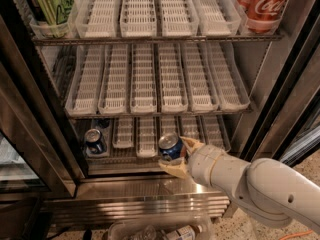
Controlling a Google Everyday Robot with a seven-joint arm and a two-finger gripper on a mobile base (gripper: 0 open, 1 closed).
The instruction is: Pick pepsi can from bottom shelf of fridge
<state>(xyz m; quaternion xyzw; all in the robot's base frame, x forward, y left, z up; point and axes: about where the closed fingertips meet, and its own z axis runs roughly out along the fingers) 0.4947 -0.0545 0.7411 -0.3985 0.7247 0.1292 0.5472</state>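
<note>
Camera view: an open tall display fridge (150, 196) with a shiny steel base and dark door frames, seen from the front and slightly above. It holds three dark wire racks lined with white slotted plastic trays.

A white robot arm (270, 186) reaches in from the lower right. Its two-finger gripper (176, 155) is at the front edge of the bottom shelf (125, 157), the lowest wire rack with the short trays, about mid-width.

The gripper's tan fingers (193, 145) are clamped on the pepsi can (171, 146), a small blue drink can with a silver top. One finger lies against the can's upper right side, and the other sits beneath it at the lower left, so the can is pinched between them. The can is tilted, with its silver top pointing up and to the left, just in front of the short trays (whether its base touches the rack cannot be told).

A second blue can (94, 141) stands at the far left of the same shelf, well apart from the gripper.

The middle rack's long white trays (145, 79) run front to back.

On the top rack, a green can (47, 4) stands at the left and red Coca-Cola cans (262, 4) at the right.

Below the steel base, a clear plastic bin (125, 229) holds bottles.
</note>
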